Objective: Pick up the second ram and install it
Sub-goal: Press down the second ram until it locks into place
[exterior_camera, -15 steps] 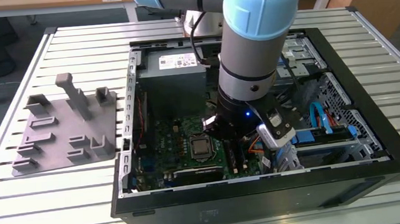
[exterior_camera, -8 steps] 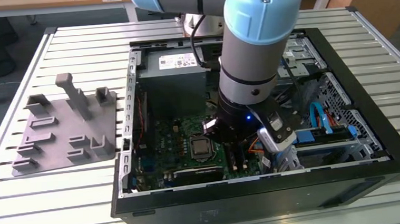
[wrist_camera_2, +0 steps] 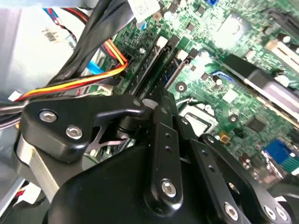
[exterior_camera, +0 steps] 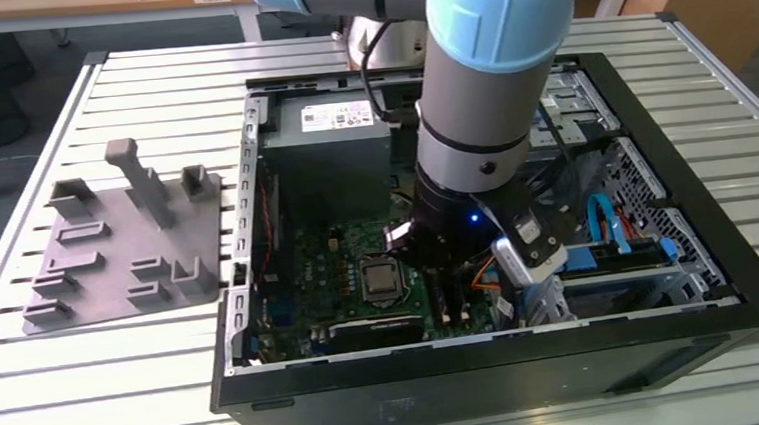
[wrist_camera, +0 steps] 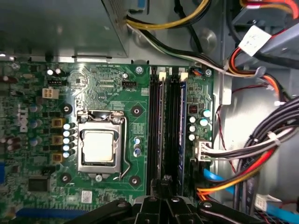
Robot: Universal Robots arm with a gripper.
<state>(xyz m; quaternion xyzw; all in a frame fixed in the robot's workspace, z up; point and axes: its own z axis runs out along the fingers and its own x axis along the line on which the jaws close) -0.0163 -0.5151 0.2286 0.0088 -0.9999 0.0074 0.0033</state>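
1. Blue-green edge of one ram stick (wrist_camera: pixel 183 121) stands in the outermost of the black slot rails (wrist_camera: pixel 156 130), on the side toward the cable bundle (wrist_camera: pixel 261 158). It is seated edge-up and level with the rail.
2. My end effector (wrist_camera: pixel 163 184) hangs low over the motherboard (wrist_camera: pixel 107 88), at the near end of the same bank of rails. The exterior view puts it deep inside the open computer case (exterior_camera: pixel 499 385).
3. Key relation: the stick lies just beside my end effector, off to the cable side and not directly under it. Its long axis runs straight away from me, parallel to the rails, toward the power supply (exterior_camera: pixel 328 146).
4. End effector state: it is pressed together; I cannot tell whether it is pinching anything. Both wrist views give me its black linkage.
5. Judgement: the stick in the rail may be the second ram or the one before it; I cannot tell which. No other stick is plain to me.
6. Counts: one blue-green stick; rails, four as best I can read, in two pairs; one processor socket (wrist_camera: pixel 100 144); one grey tray (exterior_camera: pixel 115 251) with upright blocks, well away from me on the slatted bench (exterior_camera: pixel 45 396) outside the case.
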